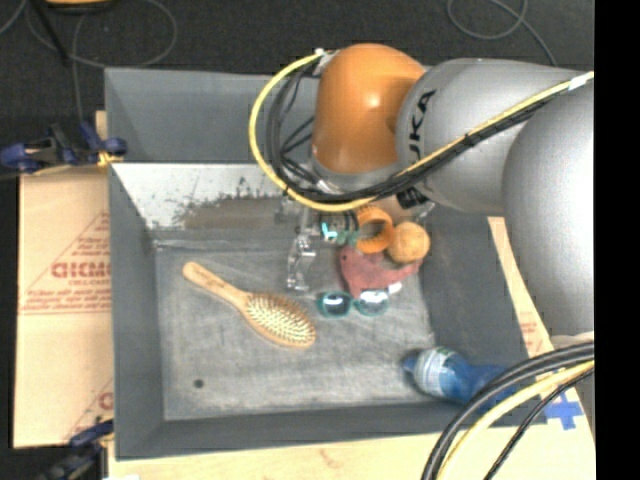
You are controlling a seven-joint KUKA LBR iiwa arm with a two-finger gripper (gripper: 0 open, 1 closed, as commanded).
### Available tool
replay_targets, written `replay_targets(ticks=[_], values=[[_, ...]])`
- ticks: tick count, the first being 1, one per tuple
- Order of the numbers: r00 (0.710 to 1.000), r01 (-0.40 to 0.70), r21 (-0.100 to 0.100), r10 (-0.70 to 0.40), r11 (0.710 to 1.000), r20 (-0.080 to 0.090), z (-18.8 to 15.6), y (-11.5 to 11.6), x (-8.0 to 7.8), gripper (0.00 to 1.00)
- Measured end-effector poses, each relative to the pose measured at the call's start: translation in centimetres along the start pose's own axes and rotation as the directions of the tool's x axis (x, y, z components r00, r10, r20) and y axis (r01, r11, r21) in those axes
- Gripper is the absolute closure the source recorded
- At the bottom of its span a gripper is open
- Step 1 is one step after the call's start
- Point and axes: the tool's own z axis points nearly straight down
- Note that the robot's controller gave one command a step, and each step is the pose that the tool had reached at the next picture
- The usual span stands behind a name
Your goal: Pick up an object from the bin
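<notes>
While the grey arm (pixel 500 138) comes in from the right of the camera view, its orange cover (pixel 365 108) sits above the back middle of the bin (pixel 135 268), with cables (pixel 265 118) looped round it. The gripper (pixel 298 264) hangs below the cover, pointing down at the bin floor near the middle, toward the back wall. How far open it is, I cannot tell (metal parts overlap from this angle), nor whether it has hold of anything.

Nearest on its left-front is a wooden hairbrush (pixel 262 314), lying flat with its handle toward the left back. Its oval bristle head is just in front of the gripper, apart from it. Just right of the gripper lies a teal pair of round rings (pixel 350 304) (could be goggles, not sure), against a pink-red lump (pixel 362 266). Behind the lump, an orange ring (pixel 378 230) and a tan ball (pixel 409 242) sit close together, partly under the arm. A blue bottle (pixel 445 374) lies on its side at the right front corner, well apart from the gripper.
</notes>
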Motion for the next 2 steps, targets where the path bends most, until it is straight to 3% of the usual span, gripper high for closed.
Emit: replay_targets(ticks=[1,2], values=[[1.000,-0.001,-0.001,0.001,1.000,0.008,-0.5,0.0,-0.2,0.00],[0.998,0.067,0.004,-0.067,0.998,0.013,3.3,1.8,1.4,0.00]])
